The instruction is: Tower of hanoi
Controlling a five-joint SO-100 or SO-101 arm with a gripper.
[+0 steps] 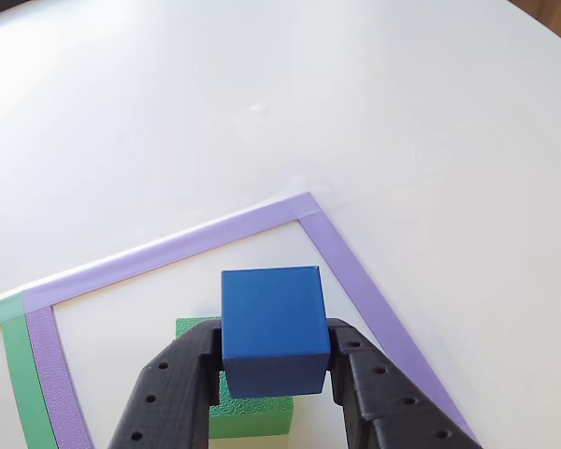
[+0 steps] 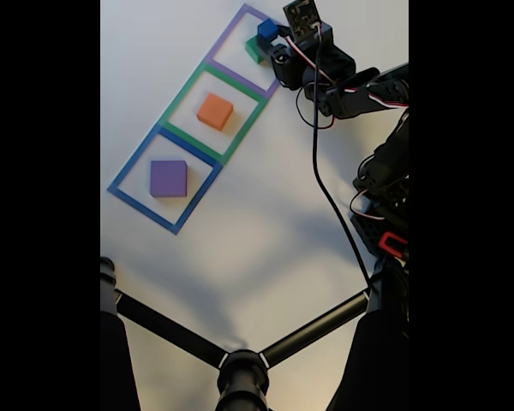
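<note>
Progress: my pincer (image 1: 274, 374) clamps the small blue foam cube (image 1: 272, 318) over the green foam block (image 1: 248, 412); flat orange foam square (image 2: 215, 111) and purple foam square (image 2: 168, 178) beyond it unstacked.

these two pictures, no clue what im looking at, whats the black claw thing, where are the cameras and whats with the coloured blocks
The black claw is the gripper of a small robot arm on a white table. The close-up appears to come from a camera near the gripper, looking past its two fingers. The other picture is a fixed view from higher up that takes in the whole table.

On the table, tape marks three square outlines in a row: purple, green and blue. An orange block lies in the green outline and a purple block in the blue one.

In the purple outline, the gripper's fingers sit on either side of a blue cube, apparently gripping it. The cube is over a green block; whether it rests on it or is lifted, I cannot tell.
</note>
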